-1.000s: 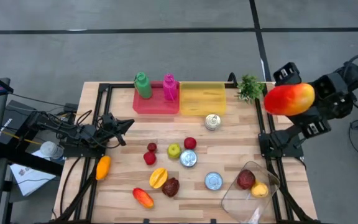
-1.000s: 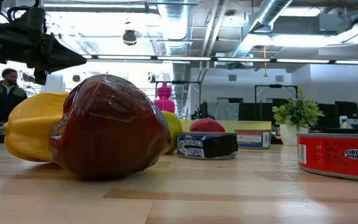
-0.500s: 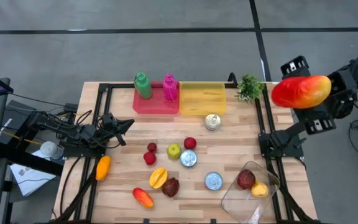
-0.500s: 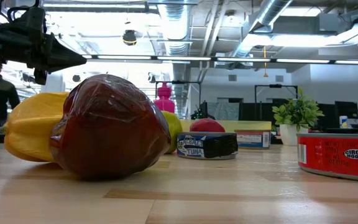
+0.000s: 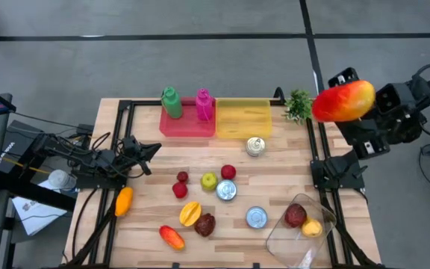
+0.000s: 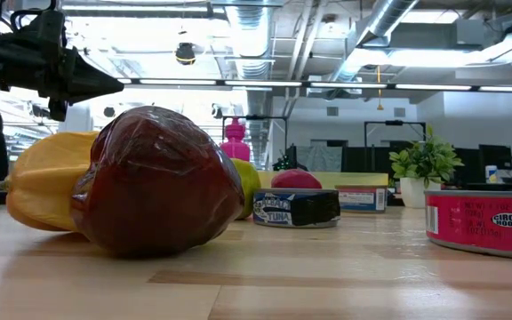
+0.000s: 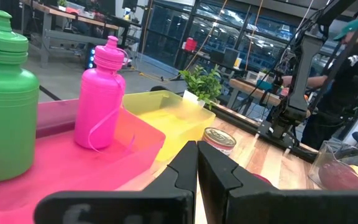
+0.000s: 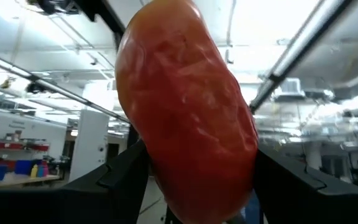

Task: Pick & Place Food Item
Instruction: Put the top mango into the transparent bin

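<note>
A red-and-yellow mango (image 5: 342,101) hangs high over the table's far right corner, with my right gripper (image 5: 351,104) shut on it; it fills the right wrist view as the mango (image 8: 185,112). A clear container (image 5: 276,237) at the near right holds a dark red fruit (image 5: 295,216) and a yellow one (image 5: 312,229). My left gripper (image 5: 154,149) waits shut and level at the table's left side, also seen as the left gripper (image 7: 196,152) pointing toward the trays. My right gripper pinches the mango's two broad sides (image 8: 143,163) between its two fingers (image 8: 122,180), around the end nearer the wrist. The fingers slant upward and the mango's free end sticks out past them. The mango is lifted clear, well above the table.
A red tray (image 5: 187,125) with a green bottle (image 5: 172,102) and a pink bottle (image 5: 204,104) and a yellow tray (image 5: 243,118) line the far edge, beside a small plant (image 5: 299,105). Three cans (image 5: 255,146) and several fruits (image 5: 204,223) are scattered mid-table.
My right gripper has tipped upward and carried the mango toward the table's far edge, swinging slightly right and then back left. The mango stays in the hold, clear of the table.
</note>
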